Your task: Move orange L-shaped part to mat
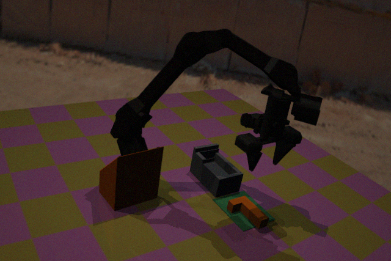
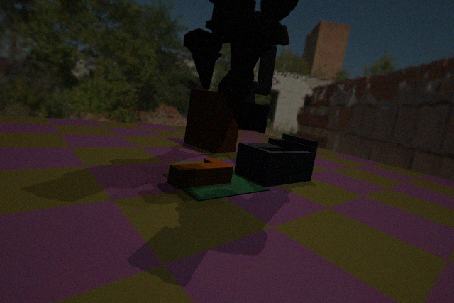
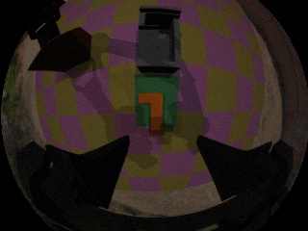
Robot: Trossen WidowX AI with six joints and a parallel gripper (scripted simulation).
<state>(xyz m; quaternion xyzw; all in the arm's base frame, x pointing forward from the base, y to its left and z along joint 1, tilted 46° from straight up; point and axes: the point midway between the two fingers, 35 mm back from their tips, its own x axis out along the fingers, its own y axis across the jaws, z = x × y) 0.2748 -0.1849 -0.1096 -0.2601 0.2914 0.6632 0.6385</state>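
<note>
The orange L-shaped part (image 1: 247, 209) lies flat on the green mat (image 1: 240, 213), top side up, beside the grey tray (image 1: 215, 169). The tray's pocket is empty. My gripper (image 1: 266, 158) is open and empty, high above the mat and apart from the part. In the exterior view the part (image 2: 201, 172) rests on the mat (image 2: 220, 186) next to the tray (image 2: 275, 162), with the gripper (image 2: 234, 81) well above. In the wrist view the part (image 3: 153, 110) sits on the mat below the tray (image 3: 157, 41), between and beyond my spread fingers.
An orange-sided slanted box (image 1: 132, 176) stands left of the tray, near the arm's base; it also shows in the exterior view (image 2: 209, 120) and the wrist view (image 3: 61, 48). The floor is a purple and olive checkerboard.
</note>
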